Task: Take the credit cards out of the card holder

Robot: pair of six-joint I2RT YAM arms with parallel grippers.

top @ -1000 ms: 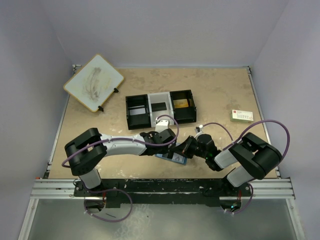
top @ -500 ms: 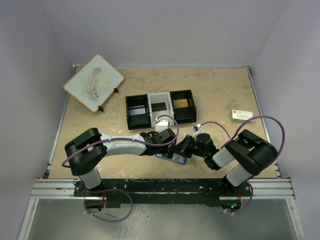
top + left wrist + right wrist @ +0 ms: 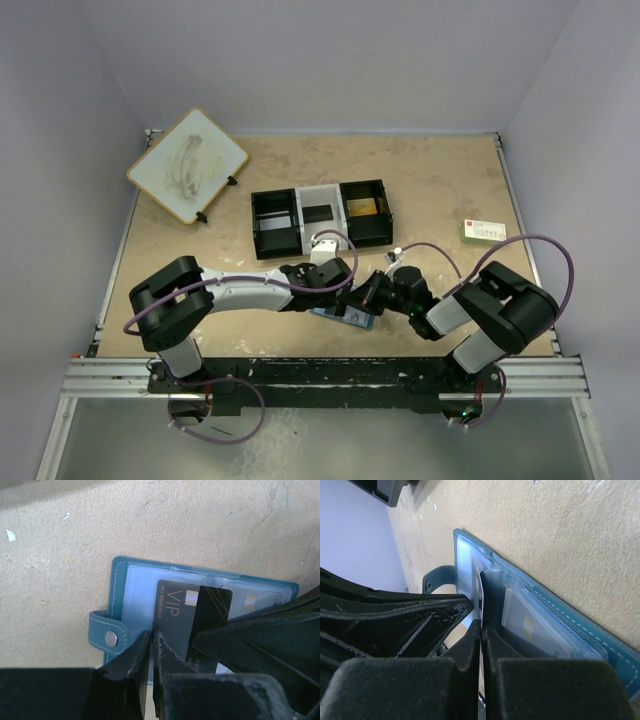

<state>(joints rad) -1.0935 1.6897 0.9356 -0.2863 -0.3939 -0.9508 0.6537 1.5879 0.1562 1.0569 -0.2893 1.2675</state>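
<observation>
VIP card (image 3: 176, 611), lower edge hidden

Pale lavender walls (image 3: 330, 60), speckled beige tabletop (image 3: 440, 190), metal rail (image 3: 300, 372) along near edge

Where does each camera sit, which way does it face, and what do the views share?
Top external: above and behind the bases, facing down on the table; both arms show, left gripper and right gripper meeting over the card holder.
Left wrist: looks down past its own shut fingers at the open card holder and black card; right gripper intrudes at right.
Right wrist: low, skimming along the card holder; own shut fingers in front, left gripper at left.
Shared: both wrist views show the black card and snap tab.
</observation>
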